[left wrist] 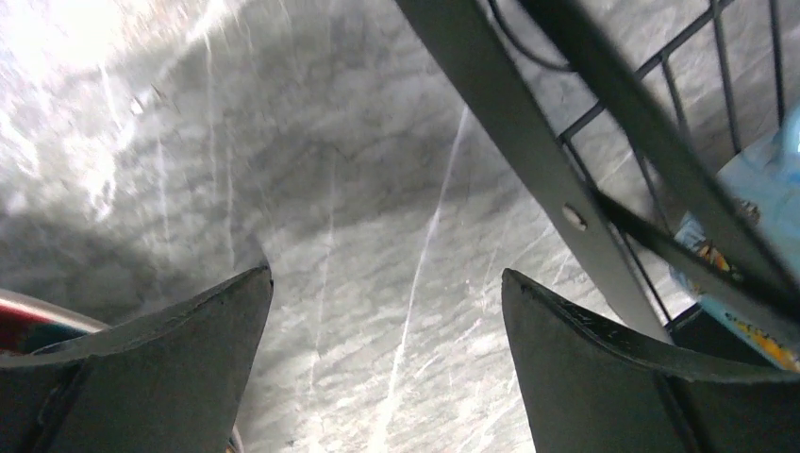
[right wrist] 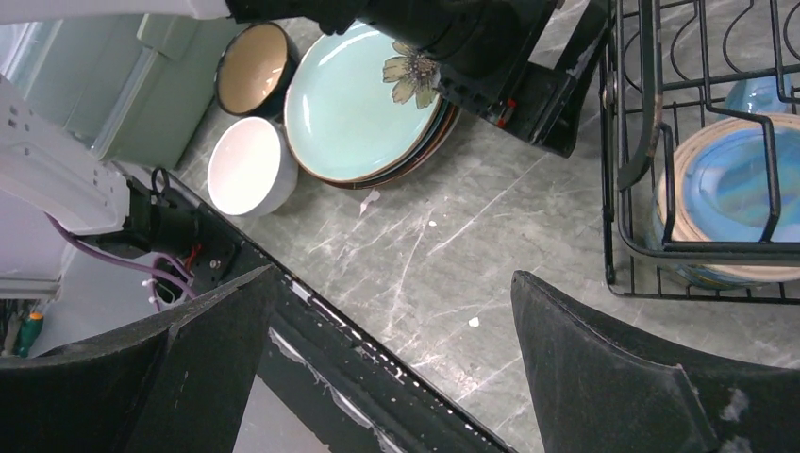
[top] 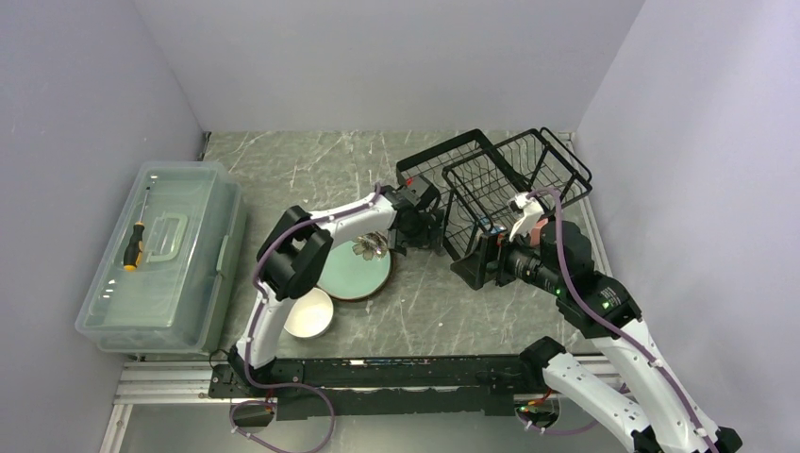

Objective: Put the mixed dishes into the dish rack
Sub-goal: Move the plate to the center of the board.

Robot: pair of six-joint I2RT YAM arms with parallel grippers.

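The black wire dish rack (top: 500, 184) stands at the back right and also shows in the right wrist view (right wrist: 660, 142). A blue mug (right wrist: 731, 193) sits inside it. It also shows through the wires in the left wrist view (left wrist: 769, 184). A stack of plates with the mint-green flower plate (top: 354, 271) on top lies left of the rack (right wrist: 363, 99). The white bowl (top: 308, 313) and the brown bowl (right wrist: 252, 68) sit beside it. My left gripper (top: 426, 226) is open and empty, low over bare table by the rack's left side (left wrist: 387, 274). My right gripper (top: 479, 267) is open and empty at the rack's front (right wrist: 391, 274). No pink mug is in view.
A clear plastic box (top: 160, 250) with a screwdriver (top: 132, 247) on its lid stands along the left wall. The black base rail (top: 377, 373) runs along the near edge. Grey walls close in on three sides.
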